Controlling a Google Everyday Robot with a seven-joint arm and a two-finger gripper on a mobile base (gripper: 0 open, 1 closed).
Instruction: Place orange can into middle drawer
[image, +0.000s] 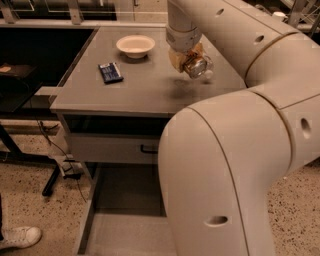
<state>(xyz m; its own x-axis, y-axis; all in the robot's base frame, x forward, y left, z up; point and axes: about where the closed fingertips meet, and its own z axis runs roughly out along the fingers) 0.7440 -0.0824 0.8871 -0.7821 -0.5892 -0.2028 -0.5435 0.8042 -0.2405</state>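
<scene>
- Clearly, the orange can (196, 66) is up in the air, a little above the right part of the grey tabletop (145, 92), with a soft shadow (181, 93) on the surface just under it.
- It is tilted, with one shiny silver end turned toward me; the printed side is mostly covered, so I see only a small strip of orange.
- The gripper (190, 60) hangs down from the arm over that same spot, and its tan fingers (175, 59) are pinching the can from both sides; the far finger is partly hidden behind the can.
- The big white arm (235, 150) fills the right half of the view and covers the right side of the cabinet.
- Further left on the tabletop, well apart from the can, stands a white bowl (135, 45), and nearer the front a dark blue packet (109, 72) lies flat.
- Under the tabletop there is a shut drawer front (107, 149) with a small black handle (148, 149), half covered by the arm.
- Lower down, the middle drawer (127, 232) is pulled out; its flat floor is cut off by the lower edge and by the arm.
- On the speckled floor (30, 200), a white shoe (20, 236) shows at the left edge.
</scene>
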